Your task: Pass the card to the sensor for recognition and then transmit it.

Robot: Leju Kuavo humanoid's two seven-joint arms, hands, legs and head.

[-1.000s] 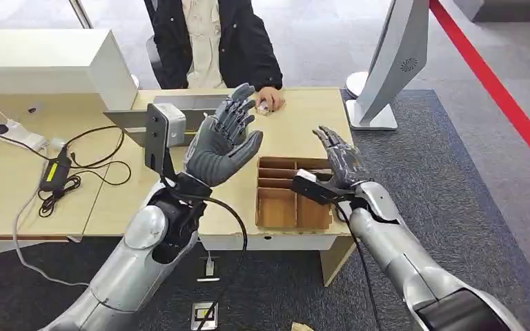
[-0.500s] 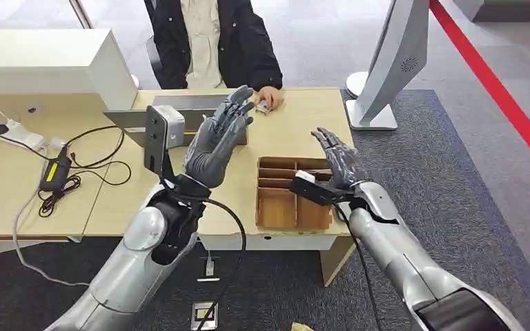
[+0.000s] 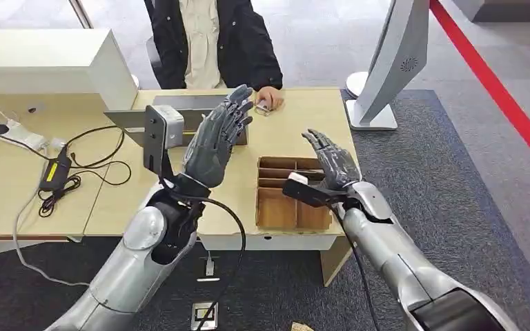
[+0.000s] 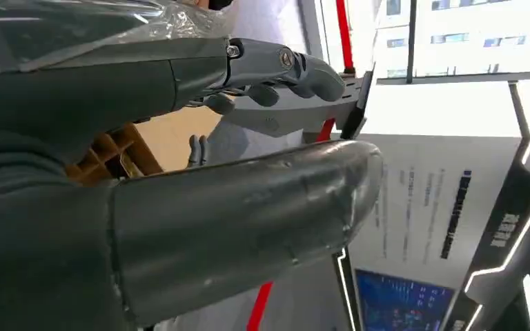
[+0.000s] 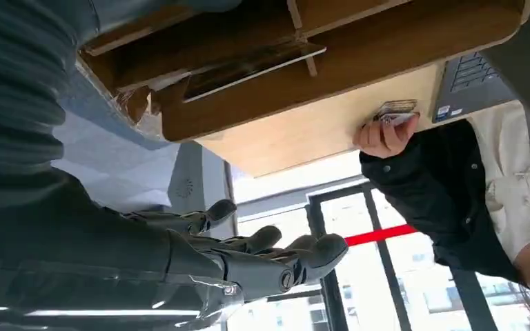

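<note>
Beyond both raised, empty, spread hands, left hand now edge-on and right hand drifted inward, a person's hand holds the card.

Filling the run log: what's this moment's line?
left hand: raised, open | right hand: open over tray | card: under person's hand

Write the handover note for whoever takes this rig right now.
Left hand: raised above the desk, fingers straight, holding nothing.
Right hand: open, above the wooden tray, holding nothing.
Card: the person's hand at the far edge of the desk holds a small flat thing that may be it; a flat thing also lies in the tray.
Done: nothing visible.
Left: take the card, show it to the sensor, pass it on.
</note>
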